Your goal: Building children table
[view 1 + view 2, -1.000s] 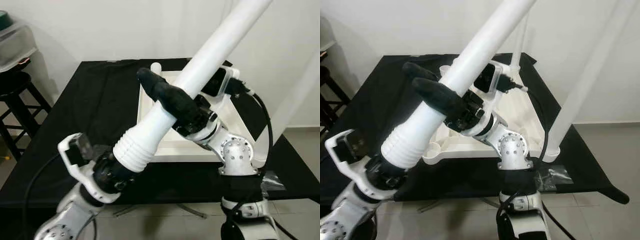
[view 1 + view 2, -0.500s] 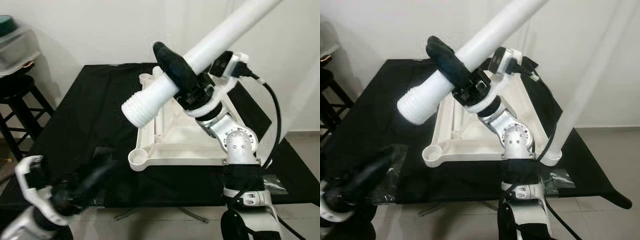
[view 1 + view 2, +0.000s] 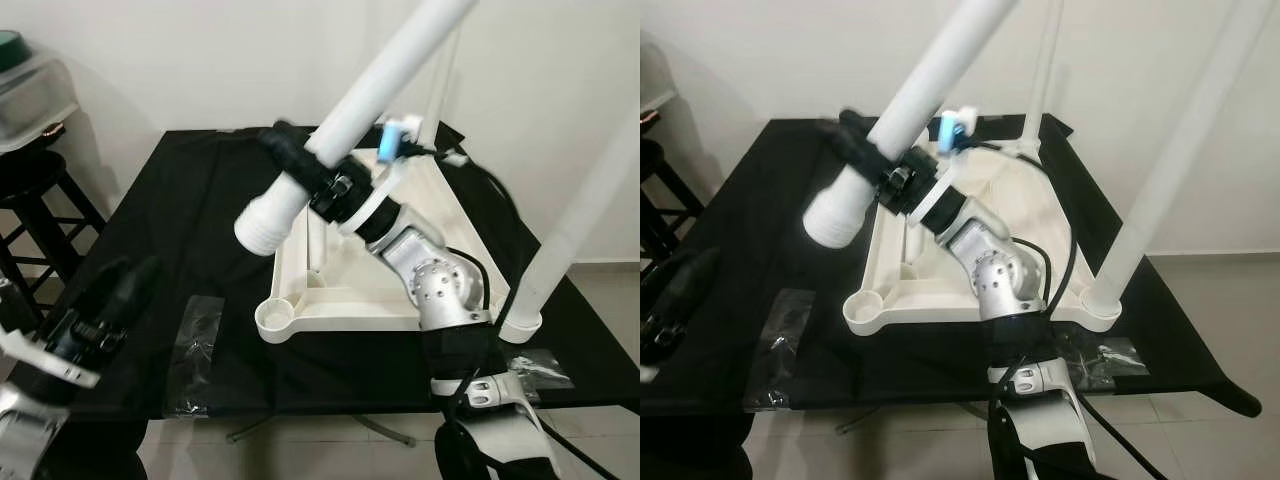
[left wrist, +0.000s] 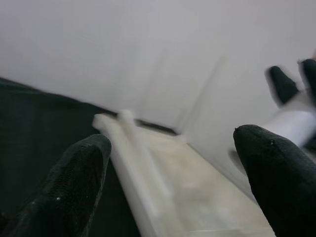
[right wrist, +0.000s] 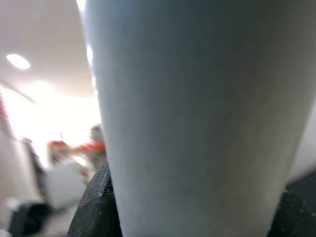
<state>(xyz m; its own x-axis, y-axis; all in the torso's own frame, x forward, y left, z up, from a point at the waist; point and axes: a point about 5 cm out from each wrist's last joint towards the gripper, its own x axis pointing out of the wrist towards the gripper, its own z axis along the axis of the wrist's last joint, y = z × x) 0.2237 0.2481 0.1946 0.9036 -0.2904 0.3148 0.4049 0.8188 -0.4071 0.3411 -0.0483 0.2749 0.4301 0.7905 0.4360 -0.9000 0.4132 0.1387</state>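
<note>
A long white table leg [image 3: 385,65] slants up over the black work table [image 3: 190,220], its ribbed end [image 3: 260,224] pointing down and left. My right gripper [image 3: 297,162] is shut on the leg just above that end; in the right wrist view the leg [image 5: 192,113] sits between the black fingers [image 5: 96,207]. The white tabletop [image 3: 350,318] lies upside down, with an empty corner socket [image 3: 273,317] at its near left. Two legs stand in it, one at the near right [image 3: 575,215] and one at the back [image 3: 1043,70]. My left gripper [image 3: 120,295] hangs open, low at the left.
A clear plastic bag [image 3: 195,340] lies on the black table left of the tabletop, and another [image 3: 1105,355] lies by the near-right leg. A dark stool [image 3: 30,185] and a plastic bin [image 3: 30,95] stand at the far left. A white wall is behind.
My left gripper has let go of the leg's ribbed end and dropped to the lower left, open. My right gripper has swung the leg steeper and further back over the tabletop.
</note>
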